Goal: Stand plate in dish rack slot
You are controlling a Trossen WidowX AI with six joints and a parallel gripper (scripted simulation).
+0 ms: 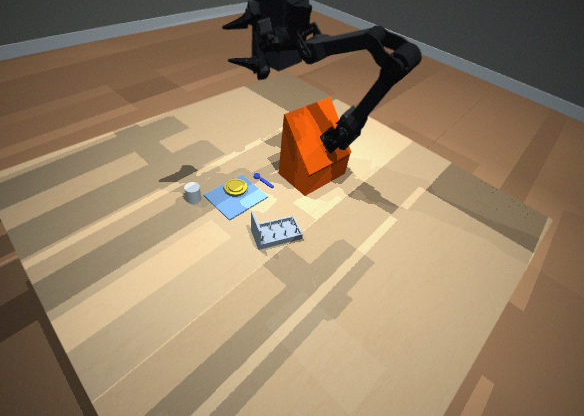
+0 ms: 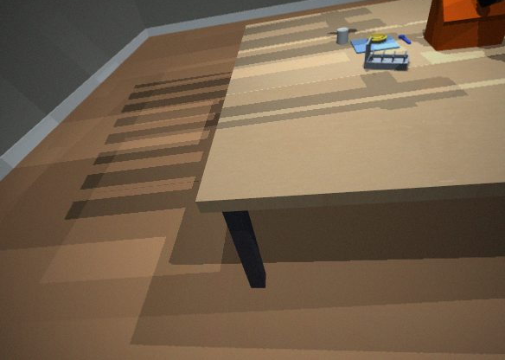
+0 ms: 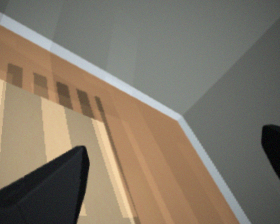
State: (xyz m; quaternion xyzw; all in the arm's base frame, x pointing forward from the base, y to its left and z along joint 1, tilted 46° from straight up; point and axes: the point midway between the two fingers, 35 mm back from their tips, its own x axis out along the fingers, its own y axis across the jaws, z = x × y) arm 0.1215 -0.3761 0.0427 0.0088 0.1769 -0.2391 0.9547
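The yellow plate (image 1: 235, 187) (image 2: 377, 38) lies flat on the blue mat (image 1: 230, 210) (image 2: 359, 46). The grey dish rack (image 1: 281, 243) (image 2: 386, 67) stands close by, nearer the top camera, with short upright pegs and a tall wall at one end. No plate is in it. My gripper (image 1: 227, 43) (image 3: 175, 145) is open, with its fingers wide apart and nothing between them. It is raised high, well away from the plate and the rack. Neither plate nor rack shows in the wrist view.
A light grey cup (image 1: 192, 193) (image 2: 342, 36) stands left of the mat. A small blue spoon-like thing (image 1: 267, 182) (image 2: 406, 40) lies right of it. A large orange sloped block (image 1: 305, 153) (image 2: 467, 30) stands farther right, with part of the arm in front of it in the top view.
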